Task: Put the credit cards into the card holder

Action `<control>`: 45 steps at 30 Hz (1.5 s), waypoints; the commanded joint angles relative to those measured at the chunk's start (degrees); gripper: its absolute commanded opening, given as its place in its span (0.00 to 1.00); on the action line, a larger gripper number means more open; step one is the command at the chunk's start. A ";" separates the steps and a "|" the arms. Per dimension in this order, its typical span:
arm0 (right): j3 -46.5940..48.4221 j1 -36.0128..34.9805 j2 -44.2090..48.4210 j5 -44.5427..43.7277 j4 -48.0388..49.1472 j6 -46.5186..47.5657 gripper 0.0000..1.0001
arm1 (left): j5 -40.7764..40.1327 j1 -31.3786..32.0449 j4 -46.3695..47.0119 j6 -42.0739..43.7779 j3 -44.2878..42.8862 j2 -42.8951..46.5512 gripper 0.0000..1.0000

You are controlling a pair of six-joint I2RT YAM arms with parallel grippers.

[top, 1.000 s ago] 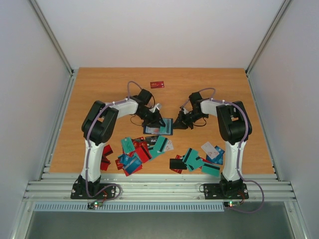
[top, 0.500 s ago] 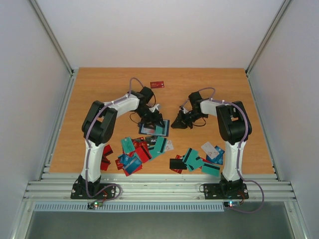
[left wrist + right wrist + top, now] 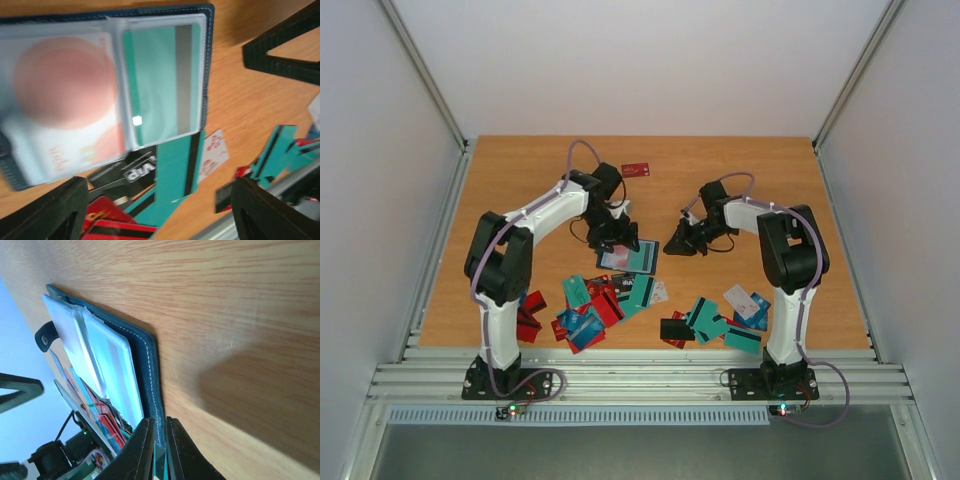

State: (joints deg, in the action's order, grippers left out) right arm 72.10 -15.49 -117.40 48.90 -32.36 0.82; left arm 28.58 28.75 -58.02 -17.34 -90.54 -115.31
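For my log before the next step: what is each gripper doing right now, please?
Left gripper: open, holding nothing.
Right gripper: closed, holding nothing, beside the card holder.

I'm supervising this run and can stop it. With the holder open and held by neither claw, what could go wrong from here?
The right claw pinches the holder only by its navy edge; a slip might let it shift or fold. The open left claw hangs close over the pocketed teal card and could snag or drag it out. Loose cards overlap at the holder's edge, so picking one may disturb others.
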 commanded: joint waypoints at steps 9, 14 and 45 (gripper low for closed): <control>-4.14 -0.37 5.12 -0.90 2.18 -2.74 0.10 | -31.59 2.21 -5.70 1.94 -2.01 2.10 0.63; -5.14 -0.38 6.01 -1.08 2.68 -3.08 0.10 | -35.96 2.45 -4.34 2.03 -2.62 -0.74 0.62; -7.76 -0.42 2.35 5.61 9.37 -6.93 0.28 | -27.24 2.47 3.79 1.41 -0.54 -4.97 0.04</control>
State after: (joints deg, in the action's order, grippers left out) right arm 64.86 -15.49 -113.36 52.01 -25.39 -4.91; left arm -2.57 30.98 -56.31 -14.76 -92.31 -121.12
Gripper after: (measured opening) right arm 0.257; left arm 0.061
